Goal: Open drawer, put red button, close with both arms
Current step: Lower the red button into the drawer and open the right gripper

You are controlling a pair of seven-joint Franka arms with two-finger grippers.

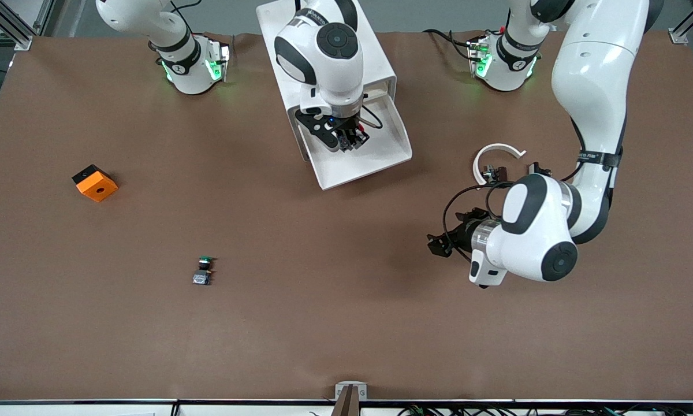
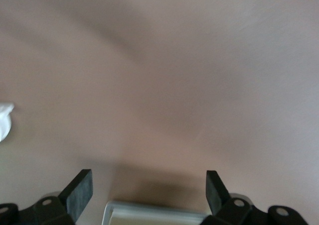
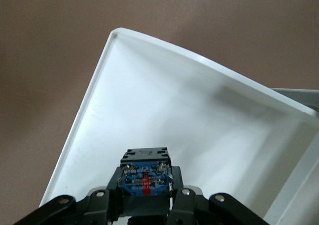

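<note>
The drawer (image 1: 381, 153) stands pulled out of the white cabinet (image 1: 375, 63), and its white tray (image 3: 174, 105) has nothing lying in it. My right gripper (image 1: 349, 140) hangs over the tray, shut on the red button (image 3: 144, 161). The right wrist view shows the button's black body and blue-labelled base between the fingers (image 3: 145, 185); its cap is hidden. My left gripper (image 1: 438, 242) is open over bare table toward the left arm's end, nearer the front camera than the drawer. Nothing lies between its pads (image 2: 79, 190).
A switch with a green cap (image 1: 203, 270) lies on the table toward the right arm's end. An orange block (image 1: 94, 183) sits farther that way. A white open ring (image 1: 496, 156) with small dark parts lies beside the left arm's forearm.
</note>
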